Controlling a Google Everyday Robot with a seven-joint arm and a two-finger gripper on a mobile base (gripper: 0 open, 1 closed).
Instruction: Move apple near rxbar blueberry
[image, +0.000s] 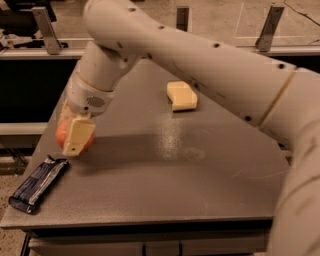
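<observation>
Camera view, the only one. The pincer (73, 142) hung low over the left side of the grey surface (180, 175), at the end of a thick pale arm (210, 60) that swept in from the right and crossed the upper half of the view. It was closed on the apple (60, 134). One pale finger (79, 135) lay flat across the fruit's near face, and the other finger was hidden behind it. The apple sat inside the grip, showing as a rim on the left of that finger and a smaller sliver on its lower right. Whether it touched the surface or hung just above it could not be told.

What showed of the apple was round and red-orange with a smooth skin. Its stem was not in sight.

The rxbar blueberry (37, 183) lay flat near the front left corner of the surface, below the apple and slightly to its left. It was near the apple but apart from it. It was a long, dark blue glossy wrapper set at a slant, with one crimped end pointing up toward the pincer.

A pale yellow sponge-like block (181, 95) rested well apart, toward the back of the surface, just beside the arm.
</observation>
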